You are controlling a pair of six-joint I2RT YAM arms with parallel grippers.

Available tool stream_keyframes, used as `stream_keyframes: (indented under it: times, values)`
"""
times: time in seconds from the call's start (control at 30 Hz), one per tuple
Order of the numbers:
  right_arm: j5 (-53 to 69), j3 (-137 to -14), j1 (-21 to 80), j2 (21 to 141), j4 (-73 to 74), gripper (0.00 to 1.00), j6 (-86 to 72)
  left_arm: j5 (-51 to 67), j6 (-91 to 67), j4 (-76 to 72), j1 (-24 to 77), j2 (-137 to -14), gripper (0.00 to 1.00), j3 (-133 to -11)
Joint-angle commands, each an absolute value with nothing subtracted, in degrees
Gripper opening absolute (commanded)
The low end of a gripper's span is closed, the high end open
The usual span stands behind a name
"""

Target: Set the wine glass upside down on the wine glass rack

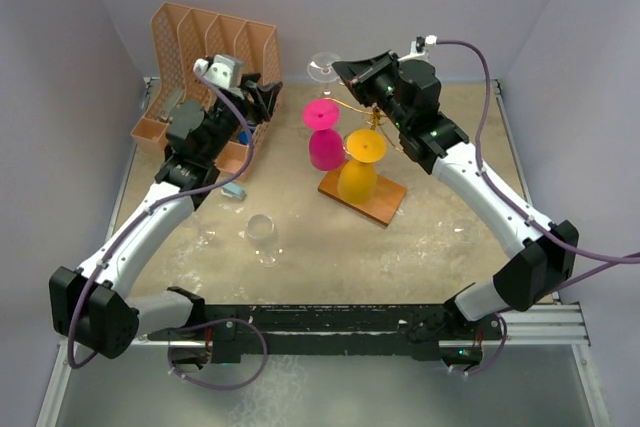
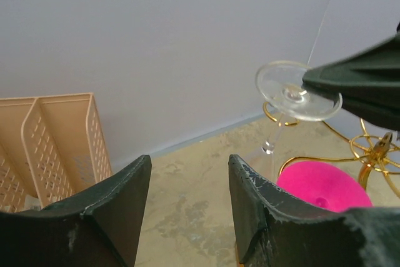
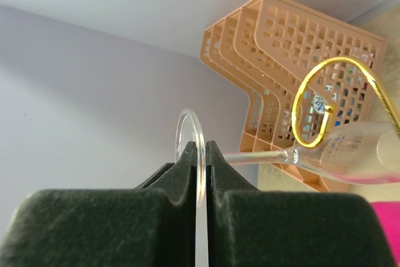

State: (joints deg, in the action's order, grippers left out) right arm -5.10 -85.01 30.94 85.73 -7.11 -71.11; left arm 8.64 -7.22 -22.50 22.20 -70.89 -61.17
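My right gripper [image 3: 201,148] is shut on the round foot of a clear wine glass [image 3: 256,154]. The glass's bowl [image 3: 359,153] lies by a curled gold arm [image 3: 331,95] of the wine glass rack; I cannot tell whether they touch. From above, the glass's foot [image 1: 322,67] sits foot-up at the right gripper [image 1: 345,72], behind the rack's wooden base [image 1: 385,205]. My left gripper [image 2: 189,164] stands open and empty, left of the glass foot [image 2: 294,92]; from above, the left gripper [image 1: 268,97] is near the organizer.
A pink glass [image 1: 322,137] and a yellow glass [image 1: 360,167] hang upside down on the rack. Another clear glass [image 1: 262,232] stands on the table in front. An orange file organizer [image 1: 210,47] holding items fills the back left corner. Walls close the back and sides.
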Motion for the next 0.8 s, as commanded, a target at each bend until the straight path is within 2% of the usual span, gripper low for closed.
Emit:
stream_keyframes:
  times: [0.0,0.13,0.33,0.6,0.77]
  values:
    - [-9.7,-84.1,30.7,81.1,-7.6,0.00,-73.3,3.2,-13.6,-21.5,22.2,-66.5,0.50,-61.3]
    - [-13.1,-83.6,30.6,79.5,-5.1,0.00,-73.8,0.7,-18.2,-17.4,22.2,-64.3,0.50,-62.8]
    - [-18.4,-83.1,30.5,77.4,-1.5,0.00,-75.1,-3.5,-23.2,-1.2,22.1,-64.1,0.53,-71.8]
    - [-22.7,-81.8,30.4,75.3,-1.5,0.00,-74.8,0.4,-24.8,0.0,22.1,-62.3,0.55,-73.9]
    - [-25.0,-83.7,30.1,76.8,-3.1,0.00,-71.5,-1.3,-26.6,2.7,22.1,-60.8,0.55,-74.9]
